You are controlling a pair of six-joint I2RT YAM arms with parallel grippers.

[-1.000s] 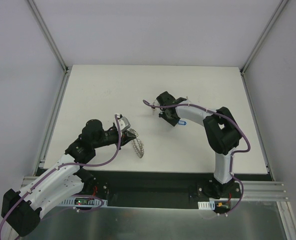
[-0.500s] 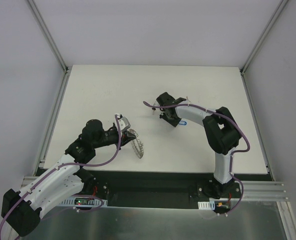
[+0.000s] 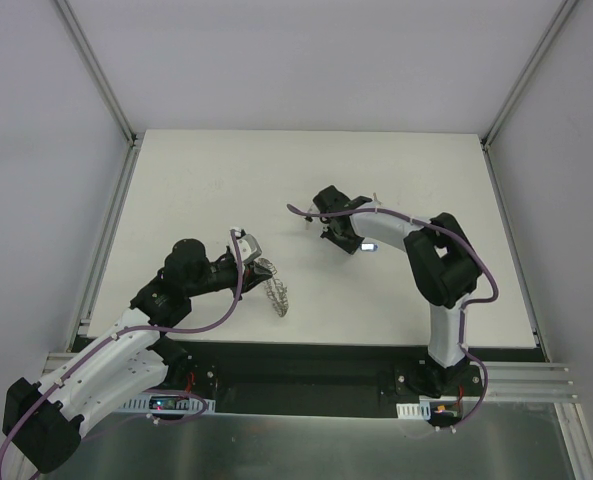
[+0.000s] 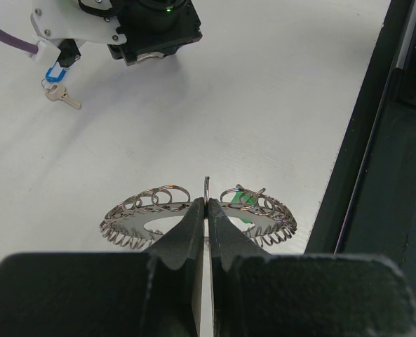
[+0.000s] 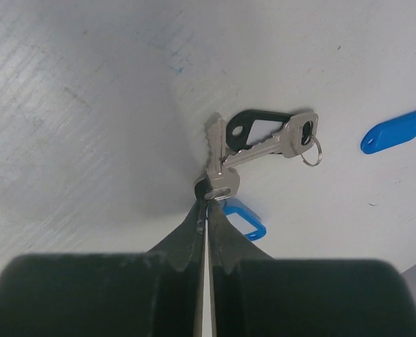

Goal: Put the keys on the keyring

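**Right wrist view: one key pinched, keyring held well apart**

Right wrist view showed a silver key (image 5: pixel 213 151) gripped by its head, blade pointing away from the camera. The right pincer (image 5: pixel 206 203) was closed tight on it. A second key (image 5: pixel 267 145) lay crosswise against it, with a dark tag (image 5: pixel 253 121) beneath and a small split ring (image 5: pixel 311 150) at its head. A blue tag (image 5: pixel 244 219) showed under the pinched key. Another blue tag (image 5: pixel 393 131) lay off to the right on the white desk (image 5: pixel 74 105). Whether the pinched key was clear of the desk could not be told.

The keyring (image 4: pixel 134 219) appeared in the left wrist view, tilted up on edge, its coiled rim fanned out to both sides and a green spot (image 4: pixel 244 213) inside. The left pincer (image 4: pixel 206 203) was clamped on a thin wire loop at the rim. From above, the keyring lay near the left arm, well apart from the right pincer at mid-desk.
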